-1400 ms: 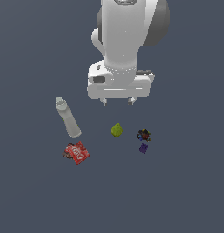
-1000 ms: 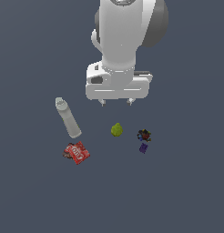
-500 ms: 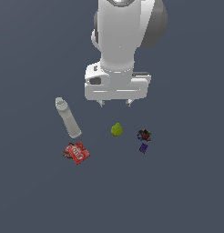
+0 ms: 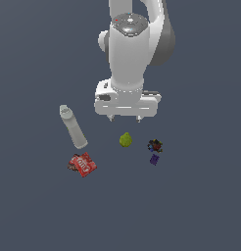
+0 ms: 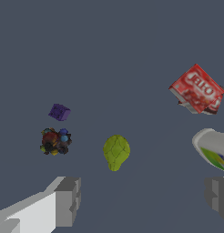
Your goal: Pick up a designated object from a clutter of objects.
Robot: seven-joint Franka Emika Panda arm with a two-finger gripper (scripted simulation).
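The white Panda arm (image 4: 134, 49) fills the upper middle of the exterior view, its wrist block hanging above the grey floor (image 4: 39, 211). The gripper (image 4: 125, 118) points down with its two fingers spread wide and nothing between them; in the wrist view one grey fingertip (image 5: 67, 201) and the other stand far apart, with bare floor between.

The white-grey bottle (image 4: 73, 127) lies on its side at about 8 o'clock from the gripper, well apart from it, its cap end pointing to 11 o'clock. The flat red packet (image 4: 83, 164) lies near the bottle's base, at about 5 o'clock from it and not touching it.

The yellow-green pear-like fruit (image 4: 125, 139), the object to be picked, sits on the floor at 6 o'clock from the gripper, close below it and untouched. It lies between the bottle and the dark items.

The dark multicoloured lump (image 4: 154, 145) rests at 3 o'clock from the fruit, apart from it. The tiny purple cube (image 4: 154, 159) sits just beside the lump, at its 6 o'clock.
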